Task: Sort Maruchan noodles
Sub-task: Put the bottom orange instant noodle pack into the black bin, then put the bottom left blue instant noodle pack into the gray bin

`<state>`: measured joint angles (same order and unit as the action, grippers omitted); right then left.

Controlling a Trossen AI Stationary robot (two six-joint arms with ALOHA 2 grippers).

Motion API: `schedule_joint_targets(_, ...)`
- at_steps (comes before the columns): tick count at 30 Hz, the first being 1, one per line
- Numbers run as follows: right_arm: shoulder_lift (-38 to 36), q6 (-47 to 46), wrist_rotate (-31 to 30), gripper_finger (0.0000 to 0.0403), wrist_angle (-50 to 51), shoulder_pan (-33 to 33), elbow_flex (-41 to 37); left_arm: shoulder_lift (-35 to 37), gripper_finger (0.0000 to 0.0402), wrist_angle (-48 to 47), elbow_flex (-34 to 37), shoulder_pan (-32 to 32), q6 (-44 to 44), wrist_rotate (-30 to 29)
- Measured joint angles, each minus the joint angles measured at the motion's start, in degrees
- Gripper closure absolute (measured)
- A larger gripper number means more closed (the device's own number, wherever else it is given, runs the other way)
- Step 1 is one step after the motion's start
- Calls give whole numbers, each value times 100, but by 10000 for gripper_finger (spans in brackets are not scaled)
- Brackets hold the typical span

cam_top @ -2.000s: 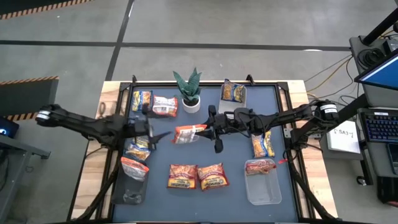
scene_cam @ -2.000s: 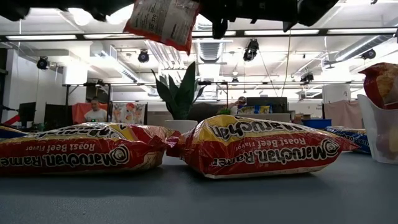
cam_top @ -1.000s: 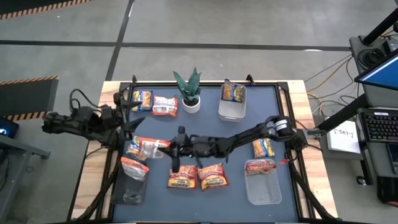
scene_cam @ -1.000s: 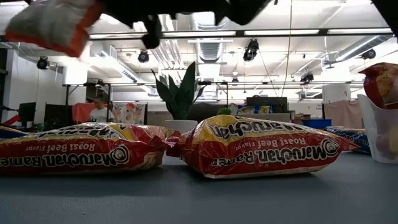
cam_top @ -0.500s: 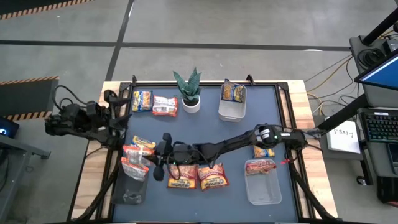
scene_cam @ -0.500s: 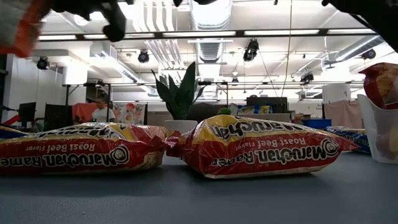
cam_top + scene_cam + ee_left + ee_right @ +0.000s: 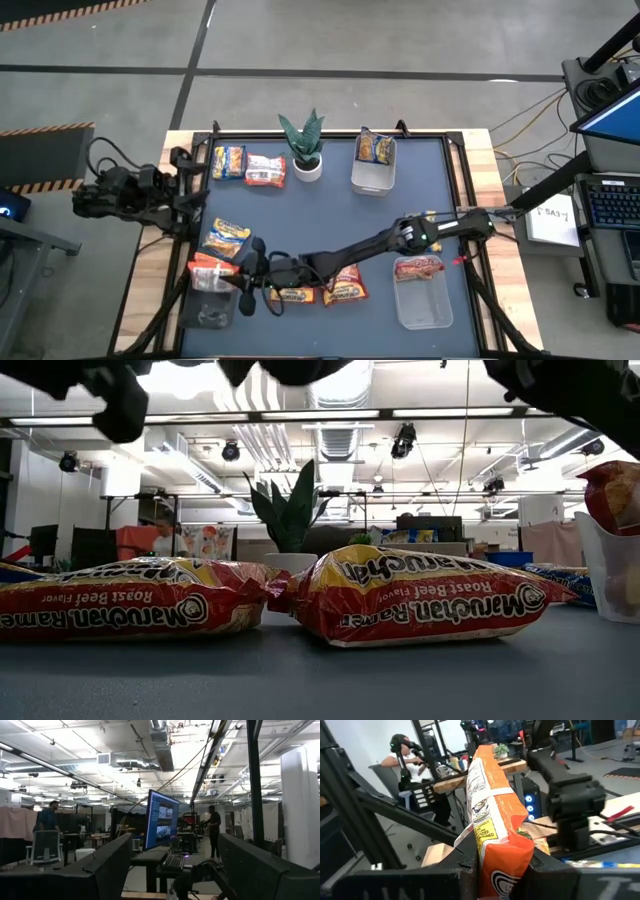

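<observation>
The overhead camera looks straight down on the whole counter (image 7: 330, 200). The low one sits at counter level, close behind 2 beef packets (image 7: 425, 595), facing the plant (image 7: 290, 510) that the overhead view shares. The left wrist camera faces the room; the right wrist camera looks past its fingers (image 7: 560, 872).

Left gripper (image 7: 172, 870) jaws spread wide, monitor (image 7: 161, 820) on desk beyond, two people standing farther back.

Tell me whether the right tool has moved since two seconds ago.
Yes. The right tool, shut on an orange packet, has swung away from the potted plant toward the dark bin.
</observation>
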<state>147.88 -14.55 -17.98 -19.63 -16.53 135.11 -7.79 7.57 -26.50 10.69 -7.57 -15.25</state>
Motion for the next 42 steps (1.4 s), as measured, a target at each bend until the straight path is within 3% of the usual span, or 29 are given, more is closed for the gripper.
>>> schedule_joint_targets(9,259,24,-8,349,-893,28,-33,-148,125,-6,2,-1,142,2)
schedule_joint_targets(25,511,-108,195,346,-761,17,-44,-315,125,-15,7,-1,261,2)
schedule_joint_targets(36,496,266,256,262,-666,-7,-44,-312,125,-15,7,-1,213,-6)
schedule_joint_targets(42,421,522,352,238,-587,4,-44,-311,125,-6,7,0,165,-15)
